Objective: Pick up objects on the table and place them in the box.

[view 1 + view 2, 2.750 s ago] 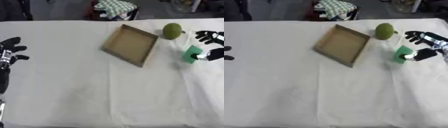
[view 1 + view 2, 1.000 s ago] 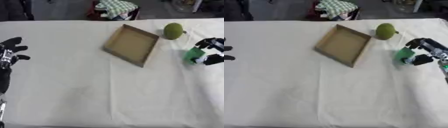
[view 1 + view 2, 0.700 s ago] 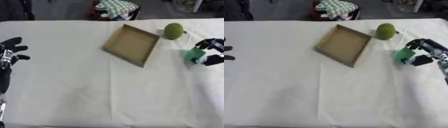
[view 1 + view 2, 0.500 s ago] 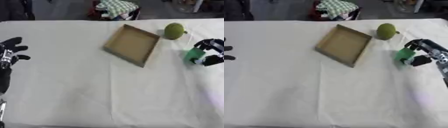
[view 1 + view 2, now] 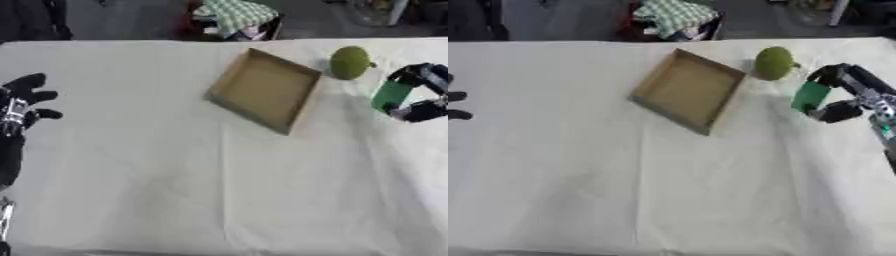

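White cloth over the whole bench [image 5: 131,175], creased down the middle, dark floor and a checked green-and-white bundle [image 5: 232,12] beyond the far edge. Over on the right side, right robot hand [image 5: 839,95] curled round a small green block [image 5: 809,96], fingers arched over its top, thumb tucked under its lower end, so clamped on it. Looks like the grasp-and-lift step, with the carry to the box [image 5: 264,90] yet to come. Best done by lifting straight up before swinging across, keeping the block clear of the raised near wall, then lowering over the bare floor of the box before opening the fingers. Box lying well to the left of the holding hand, shallow, square, plain brown cardboard, set cornerwise, low walls, nothing inside. Just beyond the fingers and slightly left, a round olive-green fruit [image 5: 351,62] with a short stem, dull skin, likely to roll if nudged, so worth giving a wide berth on the way across. Block flat-sided, bright green, matte, probably rigid and easy to hold by its faces. Far across on the other side, left robot hand [image 5: 24,102] idle at the bench edge, black fingers spread and relaxed, holding nothing.
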Motion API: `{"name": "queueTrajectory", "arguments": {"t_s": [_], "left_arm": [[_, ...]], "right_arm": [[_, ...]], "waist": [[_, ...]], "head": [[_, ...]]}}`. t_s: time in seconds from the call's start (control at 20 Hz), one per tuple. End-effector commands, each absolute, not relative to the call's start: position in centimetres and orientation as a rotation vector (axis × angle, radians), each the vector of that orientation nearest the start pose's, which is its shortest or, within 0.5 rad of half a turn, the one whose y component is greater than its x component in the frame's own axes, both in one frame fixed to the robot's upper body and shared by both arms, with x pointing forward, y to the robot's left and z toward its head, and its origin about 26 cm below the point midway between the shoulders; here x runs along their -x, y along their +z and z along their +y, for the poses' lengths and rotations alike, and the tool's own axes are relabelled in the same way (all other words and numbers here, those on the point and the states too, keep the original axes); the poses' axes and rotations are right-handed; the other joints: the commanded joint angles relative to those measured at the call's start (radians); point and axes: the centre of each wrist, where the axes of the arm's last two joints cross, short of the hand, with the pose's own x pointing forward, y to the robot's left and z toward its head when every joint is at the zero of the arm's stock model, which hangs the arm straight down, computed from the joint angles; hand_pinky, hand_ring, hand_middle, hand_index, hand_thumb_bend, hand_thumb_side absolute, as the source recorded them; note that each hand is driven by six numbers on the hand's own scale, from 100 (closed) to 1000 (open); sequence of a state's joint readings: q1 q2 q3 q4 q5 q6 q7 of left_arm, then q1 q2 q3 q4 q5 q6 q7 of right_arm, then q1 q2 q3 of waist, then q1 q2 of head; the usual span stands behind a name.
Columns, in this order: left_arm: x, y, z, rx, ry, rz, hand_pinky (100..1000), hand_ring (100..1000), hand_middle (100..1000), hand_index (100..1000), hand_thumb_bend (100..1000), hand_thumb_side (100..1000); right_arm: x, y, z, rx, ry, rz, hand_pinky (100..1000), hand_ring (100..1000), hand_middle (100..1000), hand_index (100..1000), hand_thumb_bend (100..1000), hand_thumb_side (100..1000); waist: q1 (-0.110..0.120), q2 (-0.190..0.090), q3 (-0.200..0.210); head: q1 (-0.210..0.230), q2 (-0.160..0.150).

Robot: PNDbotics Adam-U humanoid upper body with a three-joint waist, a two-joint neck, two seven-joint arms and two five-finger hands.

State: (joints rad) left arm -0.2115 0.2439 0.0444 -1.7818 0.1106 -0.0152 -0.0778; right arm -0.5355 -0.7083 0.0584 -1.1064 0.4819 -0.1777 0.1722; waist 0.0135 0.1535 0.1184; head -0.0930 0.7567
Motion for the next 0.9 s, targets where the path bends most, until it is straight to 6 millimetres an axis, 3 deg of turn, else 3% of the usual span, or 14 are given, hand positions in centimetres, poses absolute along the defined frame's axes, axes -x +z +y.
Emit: {"name": "queueTrajectory", "arguments": {"t_s": [0.05, 0.4, 0.65, 0.9], "left_arm": [[-31.7, 12.6, 28.1, -0.014, -0.249, -2.011, 598, 737, 793, 734, 145, 635], [-31.7, 12.4, 27.8, 0.001, -0.261, -2.004, 599, 738, 794, 734, 140, 638], [-31.7, 12.3, 27.6, 0.017, -0.27, -1.999, 599, 738, 794, 734, 136, 640], [-31.8, 12.3, 27.0, 0.048, -0.283, -1.999, 599, 738, 795, 734, 135, 641]], "right_arm": [[-39.6, 17.6, -41.5, 0.887, 1.088, -1.561, 781, 698, 503, 736, 221, 101], [-42.0, 21.4, -35.9, 0.815, 1.303, -1.662, 802, 715, 519, 749, 202, 133], [-44.5, 22.2, -32.7, 0.731, 1.411, -1.65, 808, 725, 534, 769, 221, 133], [-46.8, 21.2, -30.3, 0.653, 1.442, -1.579, 815, 734, 554, 783, 221, 134]], "waist": [[-0.001, -0.017, 0.002], [0.0, -0.025, 0.01], [0.006, -0.031, 0.028], [0.012, -0.03, 0.058]], "head": [[0.001, 0.007], [-0.012, 0.013], [-0.024, 0.013], [-0.046, 0.013]]}}
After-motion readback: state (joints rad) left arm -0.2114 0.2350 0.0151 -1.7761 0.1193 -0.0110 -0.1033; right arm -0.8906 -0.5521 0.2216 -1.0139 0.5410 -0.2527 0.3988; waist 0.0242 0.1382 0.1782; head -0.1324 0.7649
